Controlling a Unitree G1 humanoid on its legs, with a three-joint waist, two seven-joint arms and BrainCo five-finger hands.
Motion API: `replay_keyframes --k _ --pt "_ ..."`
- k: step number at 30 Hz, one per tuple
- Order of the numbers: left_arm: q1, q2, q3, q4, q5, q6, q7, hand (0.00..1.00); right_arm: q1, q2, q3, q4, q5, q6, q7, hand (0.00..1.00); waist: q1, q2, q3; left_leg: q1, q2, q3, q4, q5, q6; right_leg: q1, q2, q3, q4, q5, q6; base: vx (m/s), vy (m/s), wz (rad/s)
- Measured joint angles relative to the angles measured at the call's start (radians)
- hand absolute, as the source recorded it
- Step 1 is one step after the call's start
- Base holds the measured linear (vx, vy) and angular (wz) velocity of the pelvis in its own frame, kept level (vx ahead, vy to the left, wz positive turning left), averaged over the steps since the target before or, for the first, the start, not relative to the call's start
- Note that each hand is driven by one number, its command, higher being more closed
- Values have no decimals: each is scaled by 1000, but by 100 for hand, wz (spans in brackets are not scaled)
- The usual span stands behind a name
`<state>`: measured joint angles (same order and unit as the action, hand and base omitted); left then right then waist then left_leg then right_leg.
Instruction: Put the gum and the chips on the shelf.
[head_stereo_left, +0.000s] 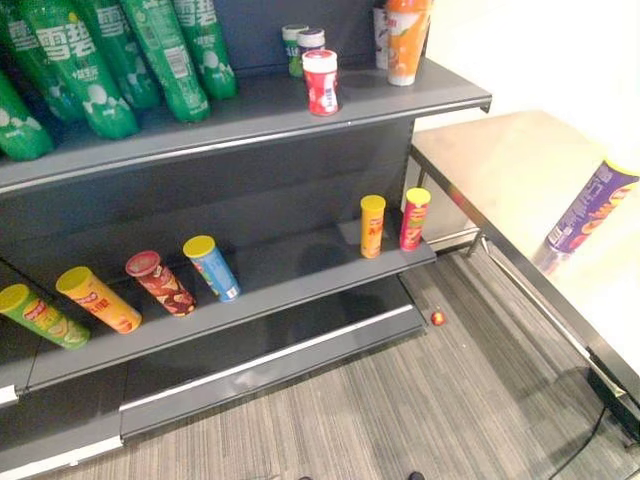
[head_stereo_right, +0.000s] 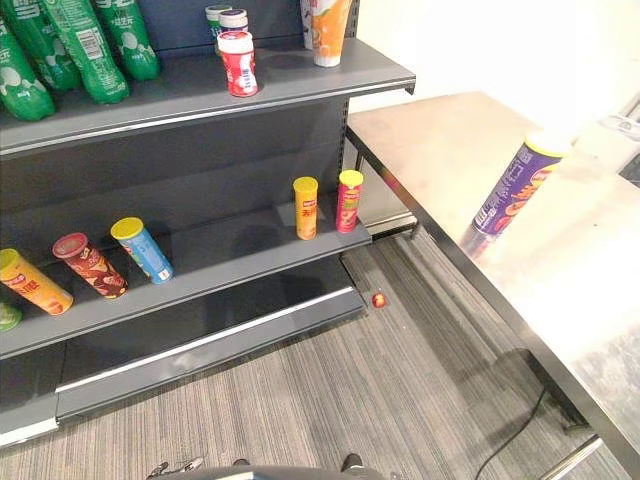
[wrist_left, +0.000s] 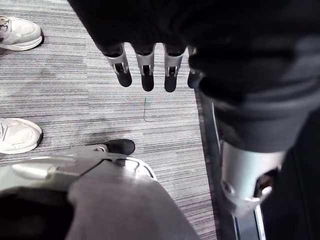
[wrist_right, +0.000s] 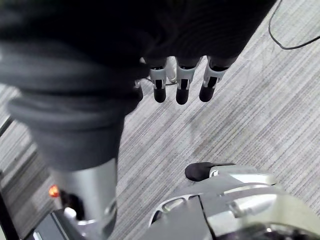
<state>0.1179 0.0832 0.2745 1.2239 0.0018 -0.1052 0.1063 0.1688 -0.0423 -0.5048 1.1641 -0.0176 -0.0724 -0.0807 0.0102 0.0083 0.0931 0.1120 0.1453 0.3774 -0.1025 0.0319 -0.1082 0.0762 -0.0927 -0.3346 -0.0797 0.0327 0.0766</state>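
Left wrist view: the left hand (wrist_left: 146, 70) hangs over grey striped carpet (wrist_left: 100, 95), its fingers straight and loose, with nothing between them.
Near that hand: a person's two white shoes (wrist_left: 17, 32) rest on the same carpet, well apart from the fingers.
Right wrist view: the right hand (wrist_right: 181, 82) hangs the same way over the carpet, fingers relaxed and spread a little, holding nothing.
Floor by the shelf: a small red-orange object (head_stereo_left: 437, 318) lies on the carpet just beside the foot of the shelving, at centre right of the left eye view; what it is cannot be told.
Chips: the purple chips can (head_stereo_left: 582, 218) with a yellow lid stands on the steel table (head_stereo_left: 500, 170) at the right edge of the frame, well apart from the shelving.
Gum: the red gum bottle (head_stereo_left: 320, 82) stands near the front edge of the upper shelf (head_stereo_left: 260, 112), top centre of the frame.
Behind the gum: a green-capped bottle (head_stereo_left: 294, 48) and a purple-capped bottle (head_stereo_left: 311, 40) stand side by side, close to each other.
Upper shelf, right end: an orange bottle (head_stereo_left: 405, 40).
Upper shelf, left part: a group of green bottles (head_stereo_left: 90, 60) at the upper left of the frame.
Lower shelf, right end: on the lower shelf (head_stereo_left: 290, 272) a small yellow can (head_stereo_left: 372, 226) and a small pink can (head_stereo_left: 414, 218) stand just beside each other.
Lower shelf, left part: a blue can (head_stereo_left: 212, 267), a red can (head_stereo_left: 160, 283), an orange can (head_stereo_left: 98, 299) and a green can (head_stereo_left: 40, 316) in a row toward the lower left of the frame.
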Motion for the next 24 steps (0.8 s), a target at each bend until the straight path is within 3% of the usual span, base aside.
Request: replay_keyframes --k 7,10,12,14,16,18,20,21,24 --pt "-1 1 -14 4 0 0 -1 0 -10 3 -10 -4 60 0 3 0 -9 0 13 43 -1 58 3 -15 -3 -19 -6 57 62 -13 5 29 18 -24" --pt "-14 8 -44 5 0 1 -3 0 -13 12 -11 -13 96 -6 5 0 -12 -6 31 49 -11 140 5 -24 5 -89 -10 137 119 -14 8 -42 44 -72" --pt "-20 12 -43 5 0 0 -3 0 -13 20 -41 -14 109 -2 4 0 -31 -13 50 52 -18 185 5 -33 7 -109 -14 167 120 -4 21 -103 41 -81" --pt "-33 10 -25 4 -2 1 -4 0 -6 44 -90 -19 115 1 5 0 -34 -17 71 65 -23 295 6 -33 26 -127 -62 14 108 -56 8 -117 70 -101" --pt "-33 1 -10 0 -2 6 -4 0 -13 32 -96 -19 115 0 5 0 -34 17 80 68 11 390 5 -42 36 -132 -113 -215 156 -93 -50 -71 85 -137" --pt "-35 19 -2 -7 -32 9 -7 0 -18 43 -95 -10 107 7 4 0 -28 -17 92 106 19 516 9 -55 16 -120 -198 -455 300 -128 -106 1 60 -185" --pt "-40 31 -2 -7 -51 21 -19 0 -13 48 -92 -9 104 8 3 0 -21 -34 93 125 25 608 42 -62 -9 -107 -218 -550 287 -75 -90 73 -57 -160" --pt "-53 31 0 11 -77 21 -28 0 -23 38 -68 10 104 8 1 0 -34 -34 93 126 31 648 63 -68 -15 -109 -205 -571 274 -40 -67 75 -83 -122" --pt "-126 -4 9 15 -112 18 -47 0 -35 -4 -33 39 104 14 -3 0 -53 13 111 130 60 691 74 -63 -22 -112 -136 -532 196 -12 -72 63 -71 -51"
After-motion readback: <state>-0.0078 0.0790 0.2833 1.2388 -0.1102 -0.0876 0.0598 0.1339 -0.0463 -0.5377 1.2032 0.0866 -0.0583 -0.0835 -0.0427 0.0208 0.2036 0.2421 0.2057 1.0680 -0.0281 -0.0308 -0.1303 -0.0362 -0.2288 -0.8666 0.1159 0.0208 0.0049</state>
